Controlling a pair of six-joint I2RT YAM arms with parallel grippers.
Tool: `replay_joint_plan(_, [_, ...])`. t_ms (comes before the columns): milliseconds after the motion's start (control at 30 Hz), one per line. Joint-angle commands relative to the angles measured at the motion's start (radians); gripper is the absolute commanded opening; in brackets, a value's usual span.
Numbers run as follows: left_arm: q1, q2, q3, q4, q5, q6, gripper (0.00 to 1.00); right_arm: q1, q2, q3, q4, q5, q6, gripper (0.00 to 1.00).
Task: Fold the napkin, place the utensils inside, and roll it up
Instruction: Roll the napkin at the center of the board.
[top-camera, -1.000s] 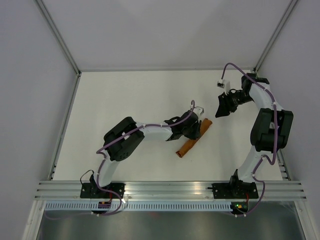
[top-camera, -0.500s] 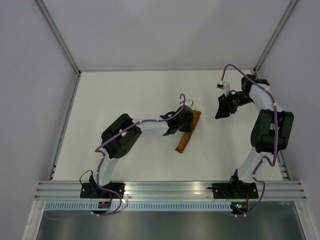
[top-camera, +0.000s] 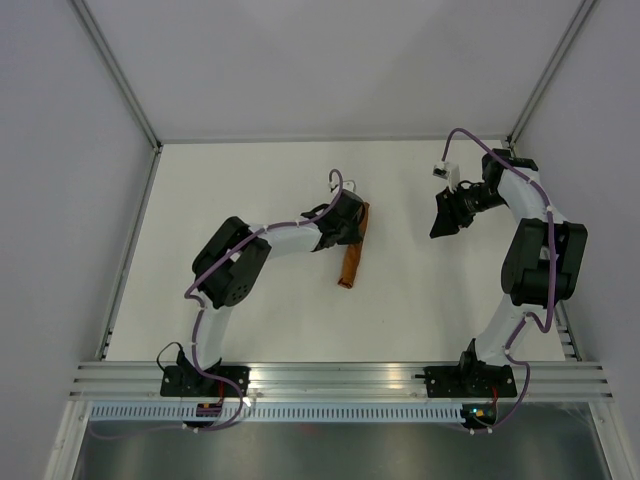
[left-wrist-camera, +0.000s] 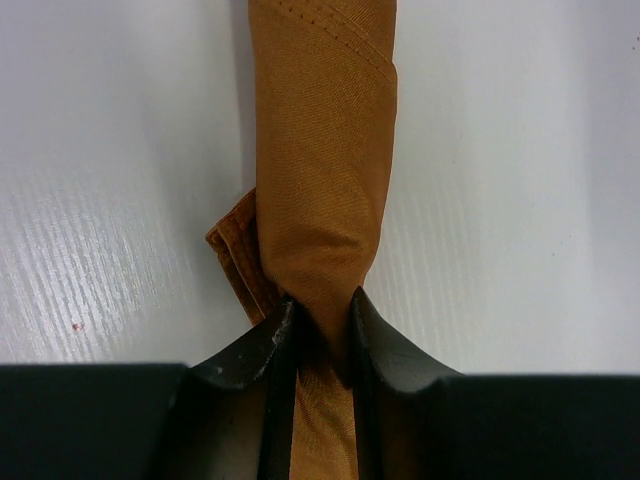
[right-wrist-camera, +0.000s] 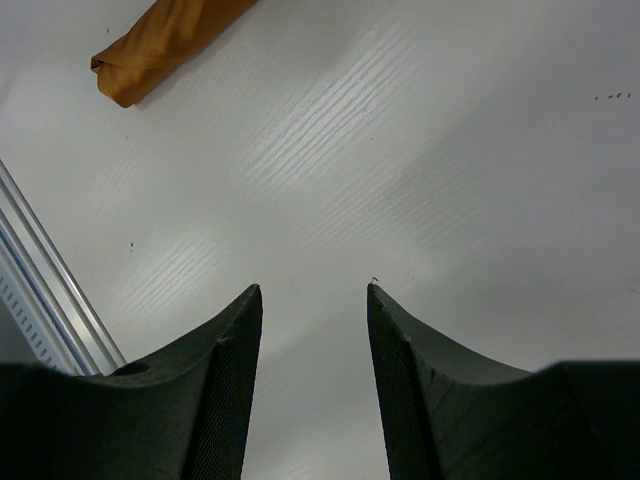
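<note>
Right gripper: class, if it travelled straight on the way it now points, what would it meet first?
Probably the bare table: the right gripper, jaws open, frames only white surface. The rolled napkin lies off to the side, outside that line.

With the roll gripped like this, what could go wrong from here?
1. The left gripper has its jaws pinched around the middle of the rolled napkin; dragging it may loosen the roll.
2. A loose fold sticks out beside the jaws and may unravel further.
3. The right gripper hangs open and apart, so nothing steadies the ends.
</note>
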Motion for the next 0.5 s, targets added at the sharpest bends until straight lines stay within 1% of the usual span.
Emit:
replay_joint_plan(0, [0.024, 0.131, -0.068, -0.378, -0.042, -0.037, 0.03, 0.005, 0.005, -0.006, 0.008, -0.030, -0.010, 0.52])
replay_joint_plan(133, [0.026, 0.132, -0.063, -0.358, -0.011, -0.041, 0.08, 0.005, 0.003, -0.012, 0.006, -0.023, -0.019, 0.52])
replay_joint_plan(333, [0.029, 0.129, -0.074, -0.320, 0.064, -0.065, 0.09, 0.006, 0.014, -0.014, -0.004, -0.015, -0.034, 0.52])
replay_joint_plan(467, [0.035, 0.115, -0.097, -0.286, 0.102, -0.109, 0.12, 0.014, 0.019, -0.017, -0.003, -0.012, -0.031, 0.52])
